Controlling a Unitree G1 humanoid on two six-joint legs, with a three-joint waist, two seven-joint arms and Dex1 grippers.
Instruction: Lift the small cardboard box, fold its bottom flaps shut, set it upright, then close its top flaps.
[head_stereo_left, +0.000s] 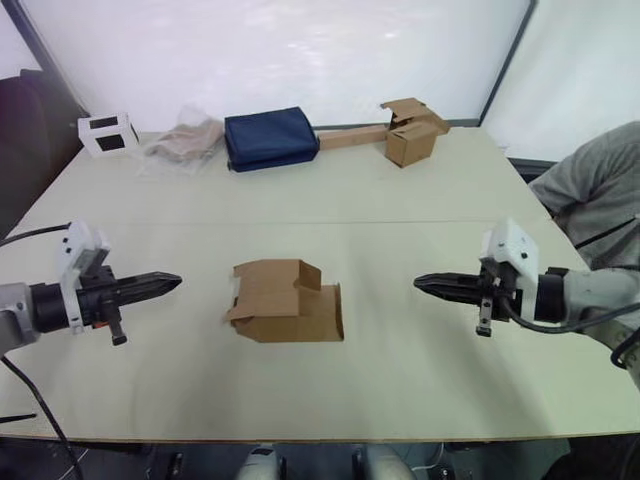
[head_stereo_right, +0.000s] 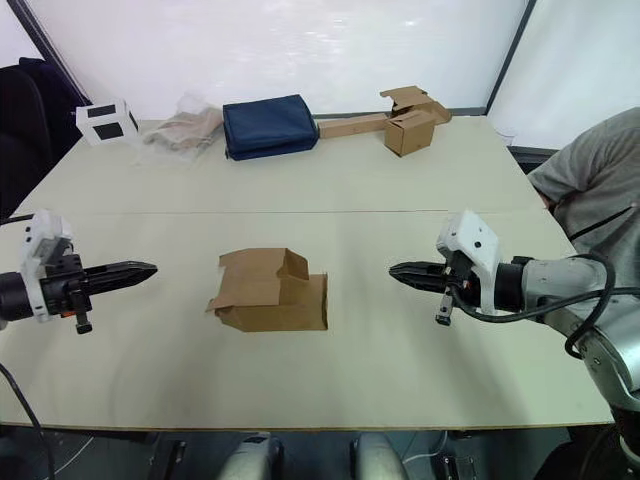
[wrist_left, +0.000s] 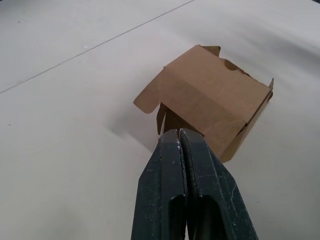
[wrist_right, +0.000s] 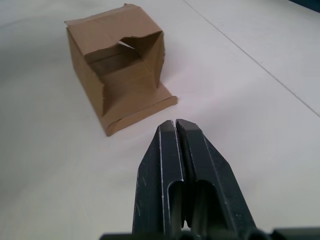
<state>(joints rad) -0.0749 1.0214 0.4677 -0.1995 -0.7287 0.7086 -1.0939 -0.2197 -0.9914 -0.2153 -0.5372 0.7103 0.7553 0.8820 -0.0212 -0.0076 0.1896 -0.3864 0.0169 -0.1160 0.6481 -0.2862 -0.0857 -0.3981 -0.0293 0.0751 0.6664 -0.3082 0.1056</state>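
The small cardboard box (head_stereo_left: 288, 301) lies sideways at the frame's centre, flanked by the clenched left pincer (head_stereo_left: 172, 283) and clenched right pincer (head_stereo_left: 422, 283), seemingly readied for lifting.

1. this looks like a robot lab or test room, not a home or a shop.
2. a wide, plain pale table (head_stereo_left: 400, 200) serves as the work surface, with a seam line running across it.
3. white screens or panels (head_stereo_left: 300, 50) in dark frames wall off the far side, like a staged recording bay.
4. props lie along the far edge: a small white cube with a black square marker (head_stereo_left: 107, 134), a crumpled clear plastic bag (head_stereo_left: 185, 142), a folded navy cloth bag (head_stereo_left: 270, 138) and a spare brown box on a long cardboard strip (head_stereo_left: 410, 135).
5. a person in a grey sleeve (head_stereo_left: 595, 185) sits at the table's right side.
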